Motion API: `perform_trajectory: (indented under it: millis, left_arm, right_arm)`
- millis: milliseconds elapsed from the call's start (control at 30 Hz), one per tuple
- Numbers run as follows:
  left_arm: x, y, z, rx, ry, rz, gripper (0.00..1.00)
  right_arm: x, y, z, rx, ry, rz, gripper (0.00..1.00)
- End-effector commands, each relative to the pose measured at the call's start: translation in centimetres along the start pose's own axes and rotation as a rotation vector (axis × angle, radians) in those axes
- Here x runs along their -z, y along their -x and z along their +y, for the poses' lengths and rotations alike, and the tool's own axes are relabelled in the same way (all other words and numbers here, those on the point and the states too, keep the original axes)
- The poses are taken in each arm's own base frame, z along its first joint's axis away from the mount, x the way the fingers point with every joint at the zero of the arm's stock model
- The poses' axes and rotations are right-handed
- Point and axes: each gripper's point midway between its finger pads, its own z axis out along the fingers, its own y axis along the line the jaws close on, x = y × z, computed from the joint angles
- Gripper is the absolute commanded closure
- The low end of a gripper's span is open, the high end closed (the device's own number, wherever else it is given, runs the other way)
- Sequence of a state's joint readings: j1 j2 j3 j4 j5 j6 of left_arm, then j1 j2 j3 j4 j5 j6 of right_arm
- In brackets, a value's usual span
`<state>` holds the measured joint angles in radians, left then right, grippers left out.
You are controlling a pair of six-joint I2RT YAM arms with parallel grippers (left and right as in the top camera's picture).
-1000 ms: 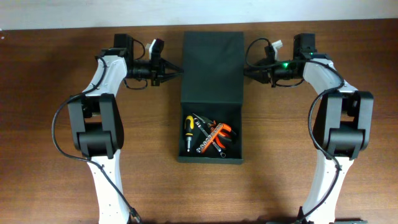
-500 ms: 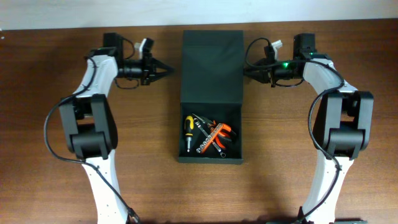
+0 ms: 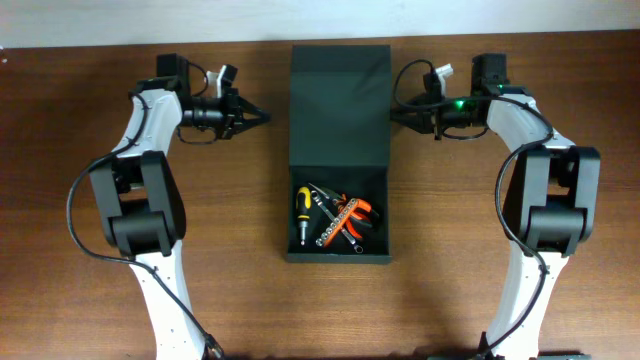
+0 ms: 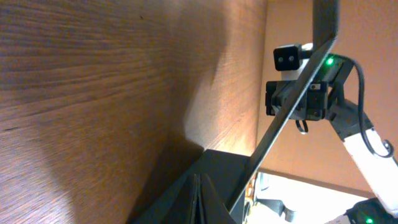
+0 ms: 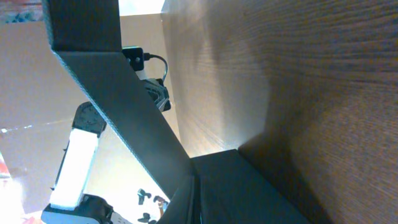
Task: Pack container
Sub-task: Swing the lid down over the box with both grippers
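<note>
The container, a dark green-black box, lies open at the table's middle with several hand tools inside: a yellow-handled screwdriver, wrenches and orange-handled pliers. Its flap lid extends toward the far side and appears raised off the table. My right gripper is shut on the lid's right edge; in the right wrist view the lid rises from the closed fingers. My left gripper is shut and empty, a short gap left of the lid. The left wrist view shows its closed fingertips and the lid's edge.
Brown wooden table all around. Both arm bases stand at the near side, left and right of the container. The table's far edge runs just behind the lid.
My left gripper has drawn back to the left, away from the lid's left edge. The lid's left side has shifted slightly outward. The right gripper has stayed at the lid's right edge.
</note>
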<state>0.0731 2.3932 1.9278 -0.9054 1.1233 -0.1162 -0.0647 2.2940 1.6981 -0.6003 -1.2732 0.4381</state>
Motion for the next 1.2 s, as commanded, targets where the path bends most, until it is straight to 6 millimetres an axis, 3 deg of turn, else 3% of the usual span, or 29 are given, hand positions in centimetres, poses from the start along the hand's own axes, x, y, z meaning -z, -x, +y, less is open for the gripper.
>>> perform_trajectory:
  millis: [0, 200, 367, 633, 867, 1167]
  left_arm:
    - [0.2, -0.1, -1.5, -0.049, 0.003, -0.003, 0.98]
    - [-0.4, -0.4, -1.9, -0.045, -0.003, 0.011, 0.98]
    - [-0.7, -0.8, -3.5, -0.043, -0.083, 0.029, 0.98]
    - [0.1, -1.5, -7.7, -0.045, -0.31, 0.062, 0.98]
    - [1.4, -2.4, -10.4, -0.066, -0.317, 0.061, 0.98]
    - [4.5, -4.0, -16.5, -0.174, -0.322, 0.031, 0.98]
  right_arm:
    - [-1.6, -1.0, 2.0, 0.033, 0.056, 0.059, 0.96]
    - [-3.3, -2.1, 3.1, 0.056, 0.058, 0.099, 0.96]
    - [-3.1, -2.3, 3.8, 0.069, 0.06, 0.099, 0.96]
    - [-2.4, -2.5, 6.1, 0.121, 0.068, 0.084, 0.96]
    - [-2.2, -2.4, 6.8, 0.125, 0.074, 0.082, 0.96]
    - [-1.6, -2.8, 8.5, 0.136, 0.079, 0.073, 0.96]
